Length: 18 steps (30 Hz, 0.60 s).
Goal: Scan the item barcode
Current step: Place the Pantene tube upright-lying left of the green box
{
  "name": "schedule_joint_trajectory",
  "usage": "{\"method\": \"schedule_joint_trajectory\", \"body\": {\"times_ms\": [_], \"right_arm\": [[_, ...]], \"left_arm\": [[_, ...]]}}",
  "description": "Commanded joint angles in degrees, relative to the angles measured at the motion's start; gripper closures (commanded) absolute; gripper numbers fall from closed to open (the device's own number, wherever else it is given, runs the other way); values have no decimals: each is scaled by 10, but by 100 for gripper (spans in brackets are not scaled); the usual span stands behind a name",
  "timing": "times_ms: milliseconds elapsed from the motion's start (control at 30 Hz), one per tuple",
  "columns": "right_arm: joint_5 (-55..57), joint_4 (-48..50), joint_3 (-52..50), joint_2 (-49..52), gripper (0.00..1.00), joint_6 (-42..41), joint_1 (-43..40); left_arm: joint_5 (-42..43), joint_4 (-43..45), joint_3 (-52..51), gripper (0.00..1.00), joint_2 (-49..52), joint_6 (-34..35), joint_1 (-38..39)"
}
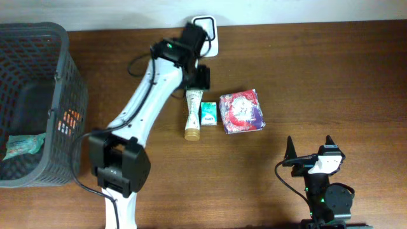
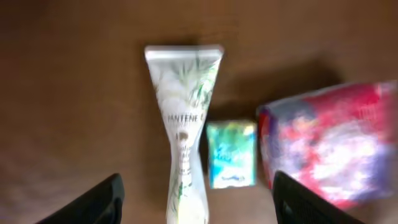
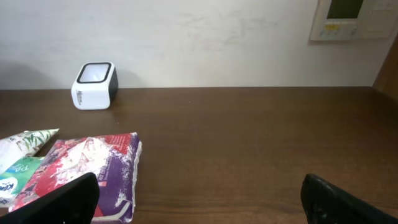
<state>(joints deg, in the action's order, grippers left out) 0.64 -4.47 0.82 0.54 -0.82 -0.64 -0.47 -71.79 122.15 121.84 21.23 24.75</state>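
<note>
Tube lies flat, crimped end toward scanner, cap pointing away.

- The right end effector shows only as two dark fingertips in the bottom corners, set wide apart with bare brown surface between them.
- A white scanner with a dark top window stands at the surface's far edge, toward the left, against the pale wall.
- A red and purple packet lies near the left edge, close to the left fingertip.
- A leaf-printed tube lies just left of the packet, its flat end pointing toward the far edge.
- A green packet sits between them, partly cut off.
- A control panel hangs on the wall at upper right.
</note>
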Motion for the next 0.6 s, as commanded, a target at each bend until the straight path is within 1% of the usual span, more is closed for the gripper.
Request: {"method": "schedule_joint_trajectory", "body": {"times_ms": [0,33,67,100,167,200,267,333,433,500,567], "right_arm": [[5,-2,-5,-3,1,4,3],[5,-2,-5,-3,1,4,3],[5,-2,-5,-3,1,4,2],[5,-2,-5,-3,1,4,3],[5,-2,-5,-3,1,4,2],[5,-2,-5,-3,1,4,3],[5,-2,-5,-3,1,4,2],[5,-2,-5,-3,1,4,3],[5,-2,-5,-3,1,4,2],[5,-2,-5,-3,1,4,2],[5,-2,-5,-3,1,4,2]], "left_arm": [[-8,-78,171,25,-7,-20,-25],[-10,-113,238,13,-7,-26,-39],[-11,-164,337,5,-7,-46,-66],[-11,-187,374,1,-7,-47,-80],[-11,-246,460,1,-7,-64,-123],[-1,-249,487,1,-11,-104,-153],[6,-249,488,1,-33,-108,-200],[7,-249,488,1,-52,-109,-266],[7,-249,483,1,-57,-108,-351],[7,-249,459,0,-57,-108,-401],[6,-249,405,1,-57,-102,-452]]}}
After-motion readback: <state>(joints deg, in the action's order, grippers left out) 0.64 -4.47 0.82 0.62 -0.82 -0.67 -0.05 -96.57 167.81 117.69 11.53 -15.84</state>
